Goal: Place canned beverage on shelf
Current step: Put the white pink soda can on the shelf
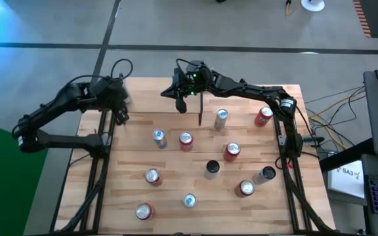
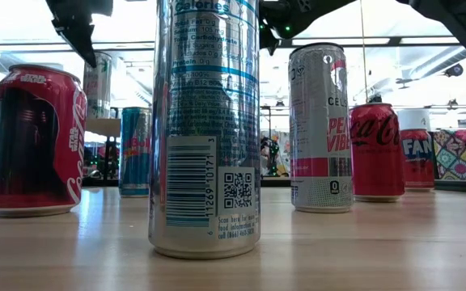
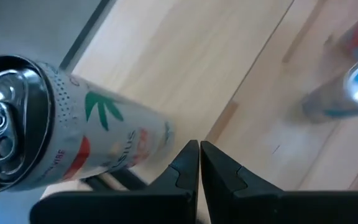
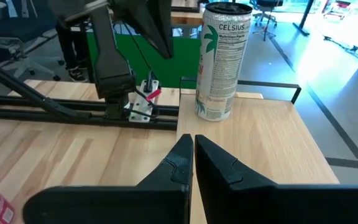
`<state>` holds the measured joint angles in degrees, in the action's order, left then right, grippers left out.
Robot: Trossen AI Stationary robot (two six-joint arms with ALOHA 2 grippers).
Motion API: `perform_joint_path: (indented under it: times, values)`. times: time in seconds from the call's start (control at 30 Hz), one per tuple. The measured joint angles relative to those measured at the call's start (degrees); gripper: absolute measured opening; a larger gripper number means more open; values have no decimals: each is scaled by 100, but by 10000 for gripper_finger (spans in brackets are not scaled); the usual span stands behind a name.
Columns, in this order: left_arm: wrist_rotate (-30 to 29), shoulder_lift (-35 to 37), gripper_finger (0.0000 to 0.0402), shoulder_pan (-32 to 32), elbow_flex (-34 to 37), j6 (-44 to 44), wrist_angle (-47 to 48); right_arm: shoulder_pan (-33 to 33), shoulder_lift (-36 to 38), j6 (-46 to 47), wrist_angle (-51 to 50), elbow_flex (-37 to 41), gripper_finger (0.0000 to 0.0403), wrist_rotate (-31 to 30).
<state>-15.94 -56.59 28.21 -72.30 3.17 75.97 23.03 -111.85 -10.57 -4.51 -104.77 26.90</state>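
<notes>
The shelf (image 4: 263,140) is a small board of light wood at the far left corner of the surface (image 1: 176,172); a tall white Celsius can (image 4: 221,61) stands upright on it, near its far edge; the left pincer (image 3: 199,163) is shut tight with nothing in it, and it hangs just beside that can, not touching it; the right pincer (image 4: 193,157) is shut tight too and holds nothing; it is up in the air over the back middle of the surface, pointing at the shelf and the can, a little way off from them; lots of other cans stand upright on the surface, apart from each other; in the low view a tall silver can (image 2: 205,121) with a bar code stands closest; a red Coca-Cola can (image 2: 35,137) with Star Wars on it is on one side of it; a tall white and pink Celsius can (image 2: 322,129) and a second Coca-Cola can (image 2: 376,149) are on the other side; a blue Red Bull can (image 2: 136,149) stands farther back; from above, a light can with a black top (image 1: 212,168) stands near the middle of the surface.
</notes>
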Motion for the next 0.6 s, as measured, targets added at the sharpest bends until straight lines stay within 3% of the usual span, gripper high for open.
perform_joint_path:
  times: [0.17, 0.6]
  values:
    - [-222, -153, 0, 298, -31, 427, 355, 0, 0, -2, -20, 0, 9, 1]
    - [-316, -378, 0, 713, -6, 949, 231, 0, 0, -2, -20, 0, 9, 0]
